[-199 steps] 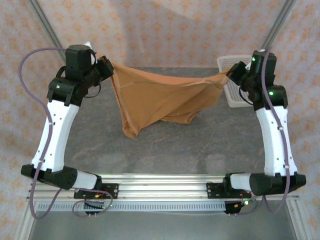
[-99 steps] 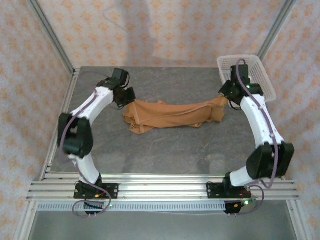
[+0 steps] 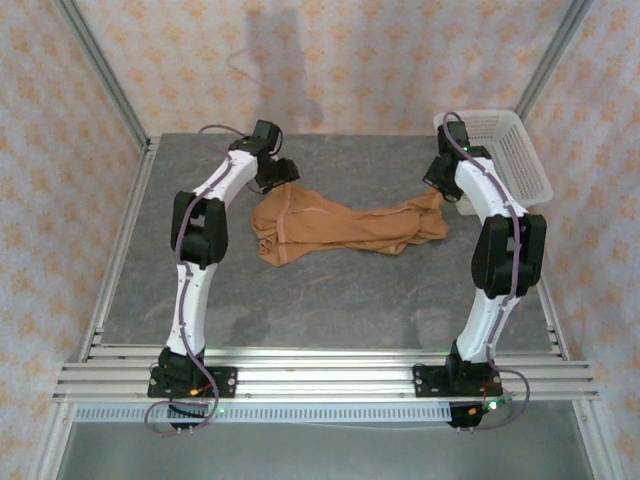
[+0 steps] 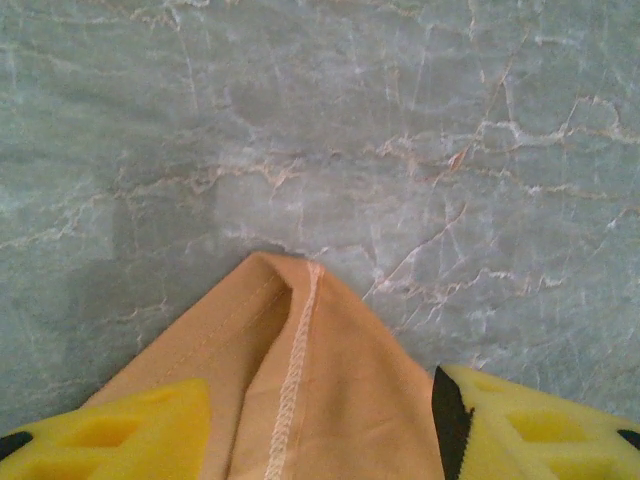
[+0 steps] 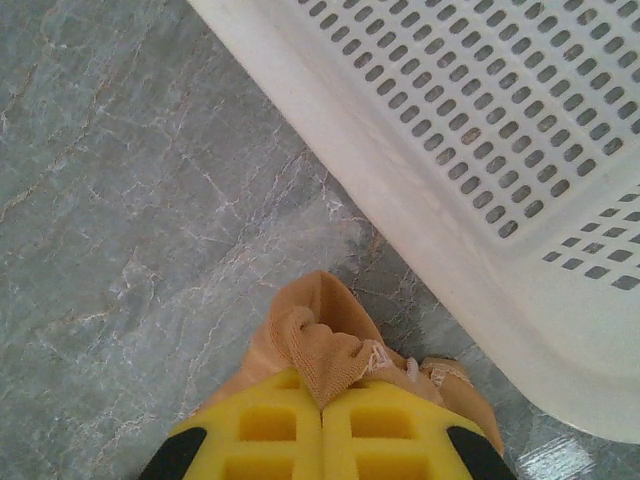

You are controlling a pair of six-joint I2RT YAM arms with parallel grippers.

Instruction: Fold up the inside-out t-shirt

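The tan inside-out t-shirt (image 3: 340,225) lies bunched in a long strip across the far half of the table, stretched between my two grippers. My left gripper (image 3: 279,178) is at the strip's left end. In the left wrist view its yellow fingers (image 4: 150,430) stand wide apart, and a seamed fold of the t-shirt (image 4: 330,370) lies between them; the left gripper (image 4: 320,390) is open. My right gripper (image 3: 440,192) is at the right end. In the right wrist view it (image 5: 322,400) is shut on a bunched ribbed edge of the t-shirt (image 5: 315,345).
A white mesh basket (image 3: 505,150) stands at the far right corner, its wall (image 5: 430,240) close beside the right gripper. The grey marble table (image 3: 330,300) stretches toward the arm bases. Frame posts rise at the back corners.
The t-shirt hung stretched in the air a second ago; now it lies on the table. Both arms have reached down.
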